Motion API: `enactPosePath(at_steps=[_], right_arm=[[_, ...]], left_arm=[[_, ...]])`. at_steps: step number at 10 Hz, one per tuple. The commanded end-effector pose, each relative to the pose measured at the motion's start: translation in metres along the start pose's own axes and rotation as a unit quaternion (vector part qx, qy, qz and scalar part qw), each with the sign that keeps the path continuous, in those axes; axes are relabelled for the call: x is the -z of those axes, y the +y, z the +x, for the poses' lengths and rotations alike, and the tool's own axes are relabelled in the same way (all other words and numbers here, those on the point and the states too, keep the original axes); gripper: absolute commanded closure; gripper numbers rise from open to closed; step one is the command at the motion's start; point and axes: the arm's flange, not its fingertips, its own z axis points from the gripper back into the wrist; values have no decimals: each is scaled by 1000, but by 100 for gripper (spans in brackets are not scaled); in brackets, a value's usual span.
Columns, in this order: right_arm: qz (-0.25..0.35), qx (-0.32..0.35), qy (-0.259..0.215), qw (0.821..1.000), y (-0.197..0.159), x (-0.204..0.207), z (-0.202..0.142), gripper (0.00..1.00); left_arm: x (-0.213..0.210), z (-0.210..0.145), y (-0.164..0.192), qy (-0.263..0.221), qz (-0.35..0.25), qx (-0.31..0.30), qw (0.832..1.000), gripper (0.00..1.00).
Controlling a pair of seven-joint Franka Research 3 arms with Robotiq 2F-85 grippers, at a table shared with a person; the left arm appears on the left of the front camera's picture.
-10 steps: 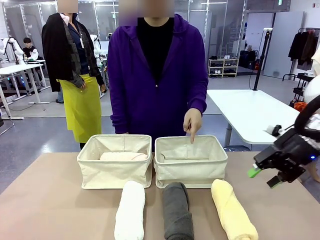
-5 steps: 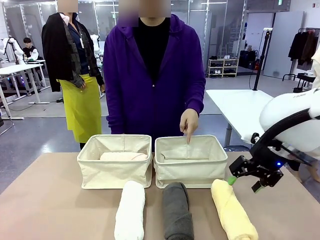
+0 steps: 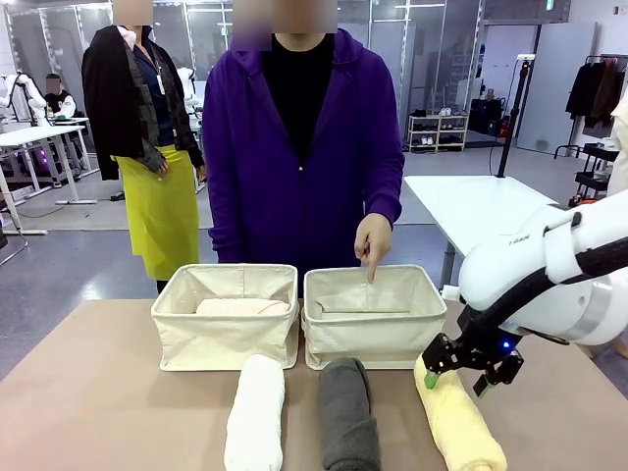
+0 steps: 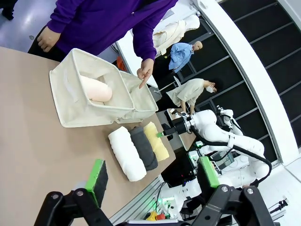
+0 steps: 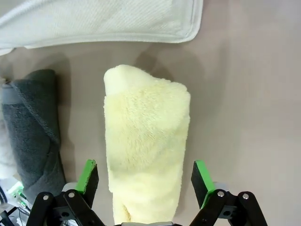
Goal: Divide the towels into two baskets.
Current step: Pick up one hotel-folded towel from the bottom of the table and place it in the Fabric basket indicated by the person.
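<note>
Both jaws of my right claw (image 5: 146, 181) stand wide apart astride the yellow towel (image 5: 146, 136), toward its basket end, not squeezing it. My right wrist camera makes that plain, while the front camera half hides the far jaw behind the claw body. My left claw (image 4: 154, 173) is spread wide too, holding nothing, above bare surface (image 4: 42, 155). Beside the yellow roll lie the grey towel (image 3: 348, 417) and white towel (image 3: 255, 412), just before the right basket (image 3: 373, 339) and left basket (image 3: 226, 339). The left wrist camera looks deeper into the left one, at the peach towel (image 4: 96, 88) lying inside. Beyond, a person's hand (image 3: 373, 240) points down into the right basket.
</note>
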Motion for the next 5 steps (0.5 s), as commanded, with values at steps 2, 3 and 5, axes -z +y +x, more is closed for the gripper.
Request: enactPosePath(at_steps=[2,3,5], right_arm=[[-16,2,2,1000,9,18,-21,0],[-27,-6,10,1000,8,25,-22,0],[-33,-32,21,999,11,35,-26,16]], left_arm=[[-3,0,-5,-2,-5,5,1000,3],[-3,0,-5,-2,-5,5,1000,3],[-3,0,-5,-2,-5,5,1000,3]])
